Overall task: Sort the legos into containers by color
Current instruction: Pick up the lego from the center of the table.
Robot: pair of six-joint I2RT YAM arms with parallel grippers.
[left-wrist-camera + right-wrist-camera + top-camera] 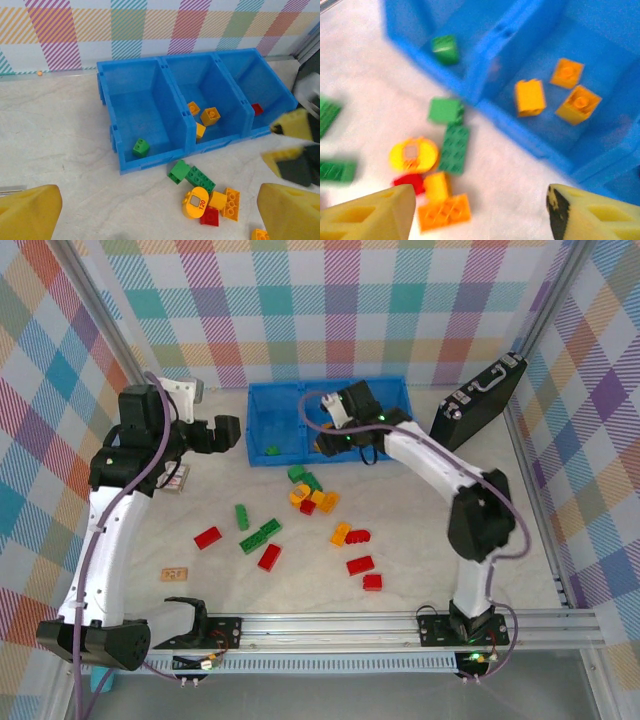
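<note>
The blue tray (283,393) has three compartments. The left one holds a green brick (141,147), the middle three orange bricks (210,116) and the right a red brick (257,109). In front of the tray lies a cluster of two green bricks (200,178), a round yellow piece (196,202), a red brick (407,182) and orange bricks (444,212). More red, green and orange legos (260,535) are scattered mid-table. My left gripper (238,433) (159,212) hovers open left of the tray, holding nothing. My right gripper (338,440) (480,212) hangs open over the tray's front edge, nothing between its fingers.
A black hard case (478,402) leans at the back right beside the tray. A tan wooden tile (174,573) lies front left. Checked walls enclose the table, and a metal rail (400,623) runs along the near edge.
</note>
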